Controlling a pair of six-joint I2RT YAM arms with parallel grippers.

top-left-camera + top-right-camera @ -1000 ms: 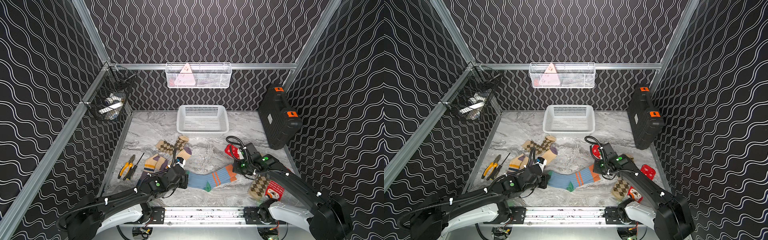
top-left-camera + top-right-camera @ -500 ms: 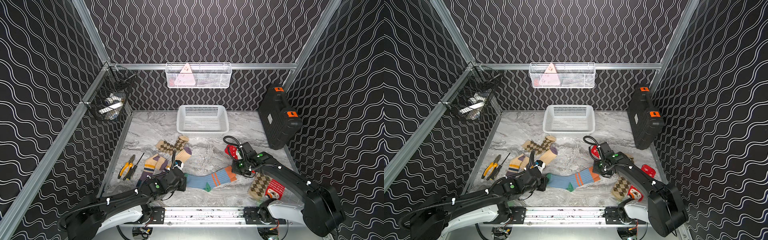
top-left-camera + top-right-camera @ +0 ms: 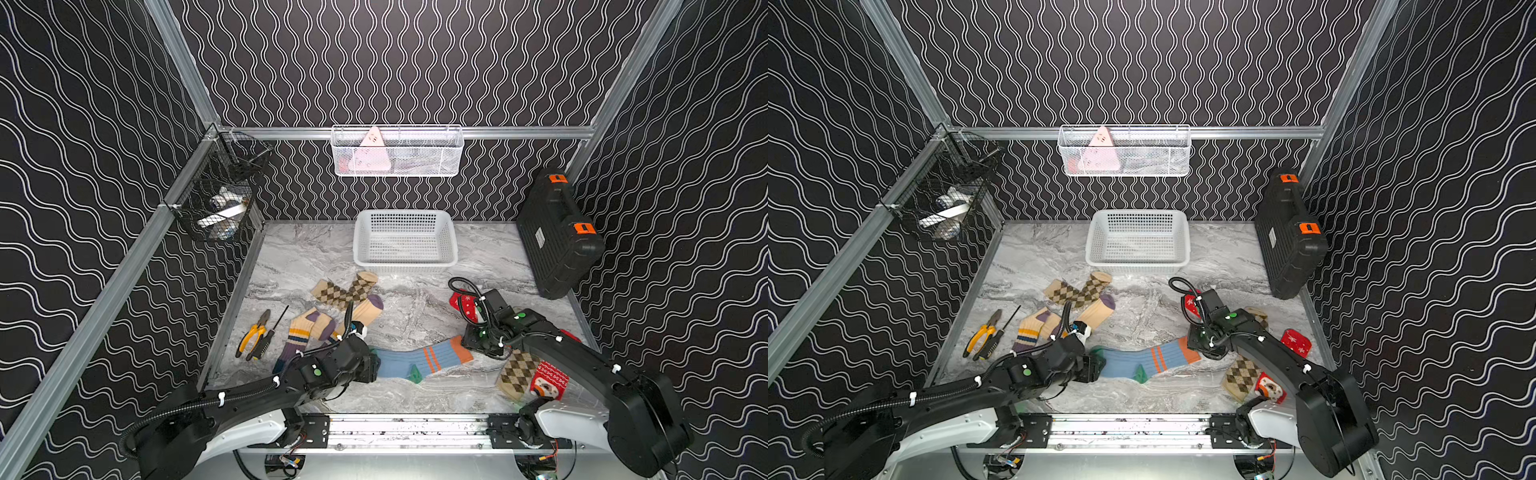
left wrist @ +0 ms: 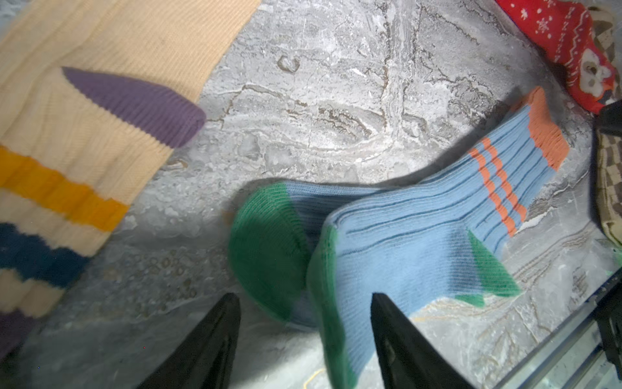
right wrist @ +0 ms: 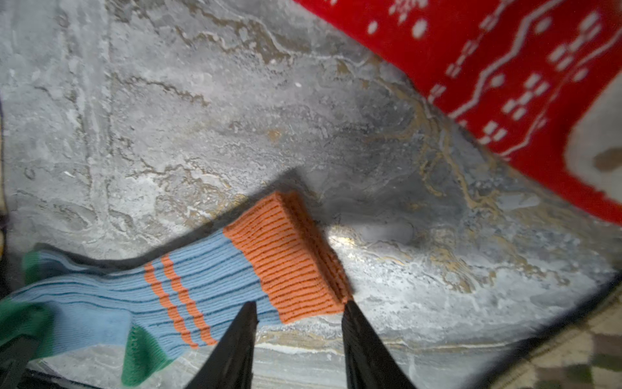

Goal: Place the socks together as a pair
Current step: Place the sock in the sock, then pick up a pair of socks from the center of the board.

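Two blue socks [image 3: 419, 361] [image 3: 1146, 359] with orange stripes lie stacked, one on the other, at the table's front middle. My left gripper [image 4: 303, 298] [image 3: 372, 365] is open at their green toes [image 4: 269, 249]; the upper sock's toe edge sits loose between the fingers. At the orange cuffs [image 5: 289, 259] my right gripper [image 5: 299, 304] [image 3: 482, 345] is open, its tips just off the cuff edge. Cream striped socks [image 3: 307, 332] and a tan argyle sock [image 3: 345, 291] lie to the left. Another argyle sock [image 3: 517, 372] and red Christmas socks [image 3: 546, 380] [image 3: 463, 303] lie to the right.
A white basket [image 3: 405, 264] stands at the back middle and a black case [image 3: 557, 237] leans at the back right. Pliers [image 3: 251, 334] and a screwdriver [image 3: 270, 332] lie at the left edge. Wire baskets [image 3: 397, 151] [image 3: 216, 208] hang on the walls.
Both grippers were shut on the ends of the blue socks and have opened, letting them go. The socks now rest on the table.
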